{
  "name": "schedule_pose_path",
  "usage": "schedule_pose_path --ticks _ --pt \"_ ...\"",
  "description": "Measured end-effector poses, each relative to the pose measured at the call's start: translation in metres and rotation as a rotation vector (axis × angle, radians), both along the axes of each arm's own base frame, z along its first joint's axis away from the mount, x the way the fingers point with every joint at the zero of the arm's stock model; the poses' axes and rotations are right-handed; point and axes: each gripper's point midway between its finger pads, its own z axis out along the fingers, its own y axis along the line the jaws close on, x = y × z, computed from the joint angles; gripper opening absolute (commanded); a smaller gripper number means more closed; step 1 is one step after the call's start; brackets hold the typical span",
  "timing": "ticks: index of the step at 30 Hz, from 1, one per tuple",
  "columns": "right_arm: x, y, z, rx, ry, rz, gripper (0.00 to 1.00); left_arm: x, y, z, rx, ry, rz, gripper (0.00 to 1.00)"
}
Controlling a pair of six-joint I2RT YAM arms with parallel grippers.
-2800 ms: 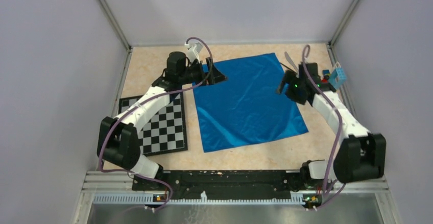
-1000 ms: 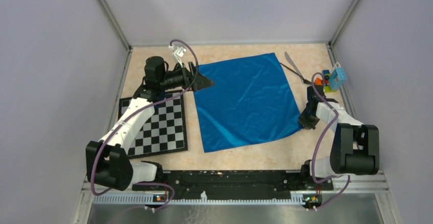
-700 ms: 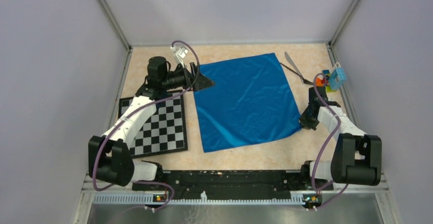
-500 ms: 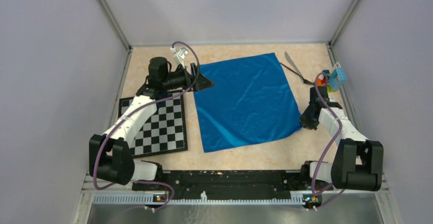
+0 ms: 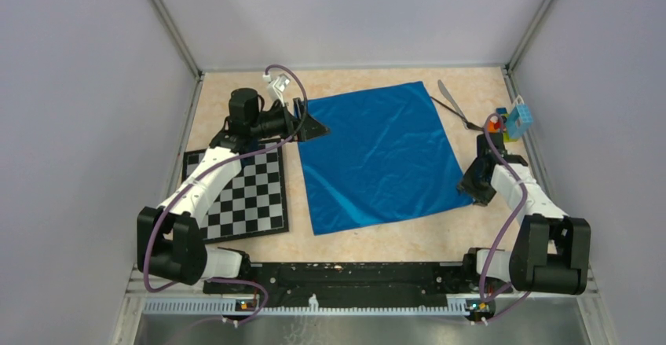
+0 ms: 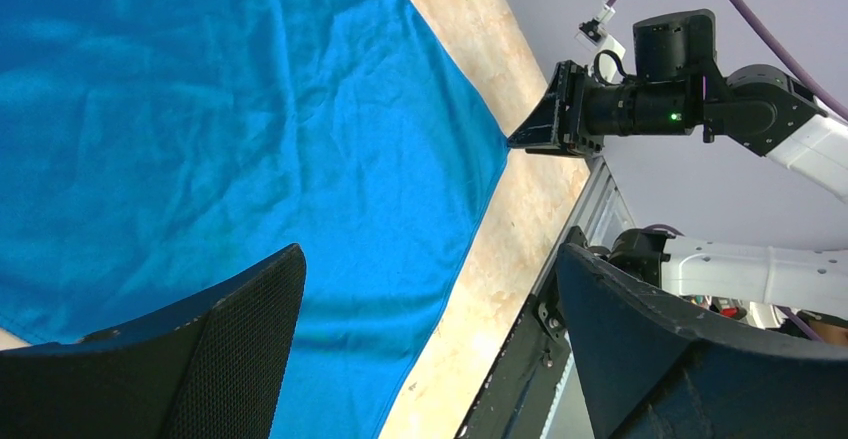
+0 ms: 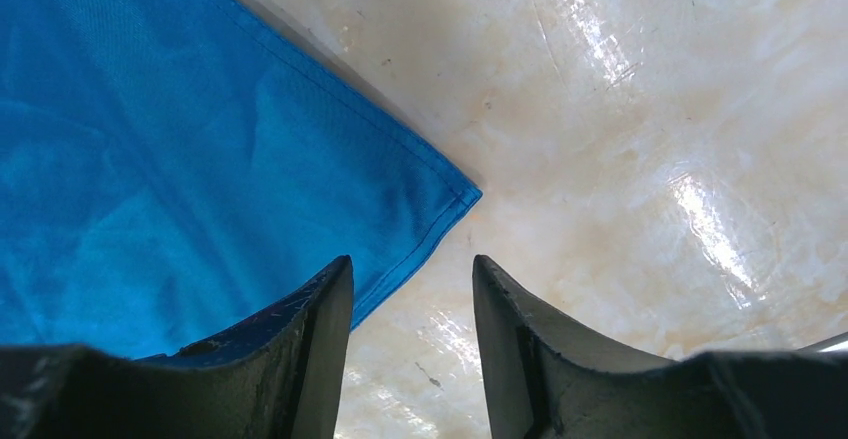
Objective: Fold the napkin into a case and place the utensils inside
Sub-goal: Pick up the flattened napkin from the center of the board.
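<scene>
The blue napkin (image 5: 377, 156) lies spread flat in the middle of the table. My left gripper (image 5: 318, 129) hovers wide open at its far left corner, and the cloth (image 6: 250, 109) fills the left wrist view below the left gripper (image 6: 430, 259). My right gripper (image 5: 477, 188) is low at the near right corner. In the right wrist view the right gripper (image 7: 412, 269) is open with the napkin's edge and bare table in the gap; the napkin (image 7: 200, 159) ends just ahead, its hem under the left finger (image 7: 310, 349). The utensils lie at the back right: a silver one (image 5: 446, 93) and a thin black one (image 5: 458, 114).
A chessboard (image 5: 243, 196) lies left of the napkin, under the left arm. Small colourful toy blocks (image 5: 506, 121) sit against the right wall near the utensils. Walls close in the table on three sides. The rail with the arm bases (image 5: 345, 274) runs along the near edge.
The right gripper came from the middle of the napkin's right edge to its near right corner, and its jaws have just spread apart. The left gripper drew back slightly left over the cloth and stays wide open.
</scene>
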Motion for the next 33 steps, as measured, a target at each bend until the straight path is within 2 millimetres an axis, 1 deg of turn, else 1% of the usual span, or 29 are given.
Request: schedule_pose_path --ticks 4,10,17,21,23,28,30,33 --pt "0.001 -0.002 -0.001 -0.010 0.008 0.002 0.48 -0.001 -0.001 0.002 -0.006 -0.005 -0.006 0.99" --pt "-0.001 -0.003 -0.015 -0.012 0.066 0.012 0.47 -0.002 -0.001 0.004 -0.014 -0.005 -0.016 0.99" --pt "0.008 -0.004 -0.021 -0.018 0.058 0.026 0.47 -0.002 0.002 0.008 -0.027 -0.010 -0.014 0.99" --pt "0.010 -0.004 -0.025 -0.017 0.064 0.031 0.45 -0.002 0.004 0.013 -0.033 -0.025 -0.010 0.99" --pt "0.012 -0.004 -0.026 -0.015 0.056 0.033 0.39 -0.002 0.006 0.015 -0.035 -0.028 -0.009 0.99" --pt "0.019 -0.004 -0.027 -0.014 0.026 0.039 0.08 -0.002 0.007 0.016 -0.038 -0.031 -0.011 0.99" --pt "0.022 -0.004 -0.026 -0.013 0.013 0.040 0.01 -0.002 0.007 0.016 -0.038 -0.030 -0.010 0.99" --pt "0.023 -0.003 -0.025 -0.013 0.001 0.043 0.00 -0.002 0.007 0.016 -0.038 -0.030 -0.009 0.99"
